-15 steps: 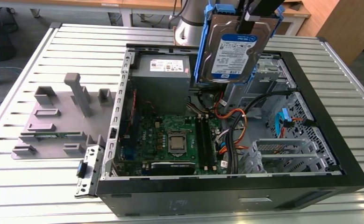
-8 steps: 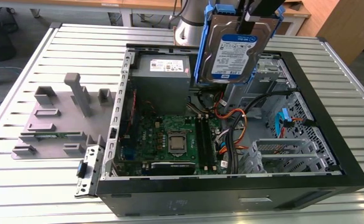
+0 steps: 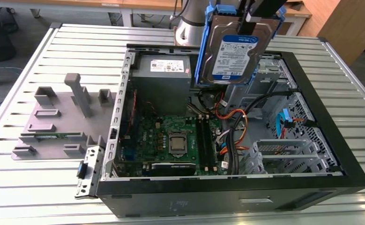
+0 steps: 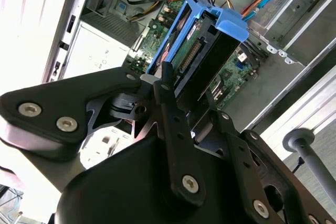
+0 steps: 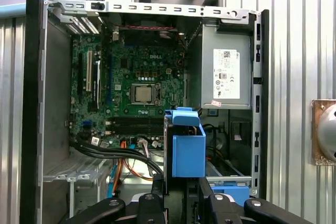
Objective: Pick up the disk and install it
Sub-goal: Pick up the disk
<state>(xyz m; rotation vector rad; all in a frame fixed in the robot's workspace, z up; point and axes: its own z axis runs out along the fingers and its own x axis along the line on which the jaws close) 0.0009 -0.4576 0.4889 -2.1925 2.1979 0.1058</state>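
Slatted table (image 3: pixel 19 187) carries open computer case (image 3: pixel 232 190). Motherboard (image 3: pixel 169 140) exposed, grey power supply (image 3: pixel 160 77) at far end. Disk (image 3: pixel 235 54) hangs upright above case interior, apparently clear of drive bays. Gripper (image 4: pixel 186 93) clamped across disk's flat faces, jaws narrowed to its thickness.

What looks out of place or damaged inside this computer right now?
Nothing looks damaged or spilled. The disk hangs on edge in the gripper above the open case, not yet installed.

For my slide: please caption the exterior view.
Black gripper holds silver hard drive in blue plastic carrier above the open black computer case.
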